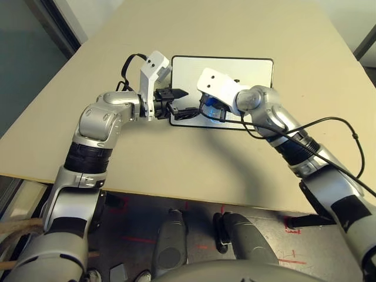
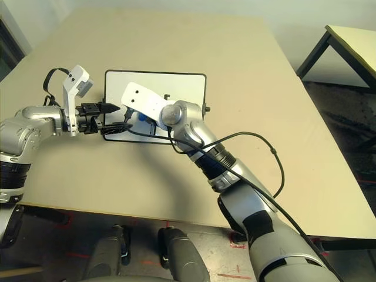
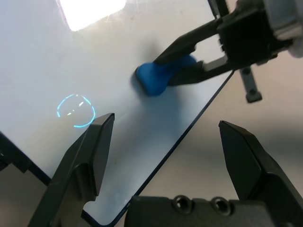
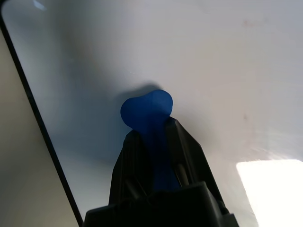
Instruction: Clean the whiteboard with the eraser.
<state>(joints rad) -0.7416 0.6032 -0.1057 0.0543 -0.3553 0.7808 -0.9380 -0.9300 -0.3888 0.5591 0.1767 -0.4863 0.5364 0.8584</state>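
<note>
Beige surface (image 1: pixel 235 35) carried the whiteboard (image 1: pixel 247 70), lying flat toward the far side. Right gripper (image 3: pixel 189 59) reached in over the board's near-left area, fingers pinching the eraser (image 3: pixel 154 80) at its waist, blue head pressed down on the white face, so likely mid-wipe. Holding it by the waist left the wide end free to contact the board. Left gripper (image 3: pixel 165 142) sat at the board's left near corner, fingers spread with nothing between them, straddling the black frame edge; my read is it was there to brace the board so wiping wouldn't drag it. Blue ring on the board, near the eraser but apart, was a reflected light, not a mark to wipe. Faint reddish specks (image 4: pixel 246 116) showed in the right wrist view too.
</note>
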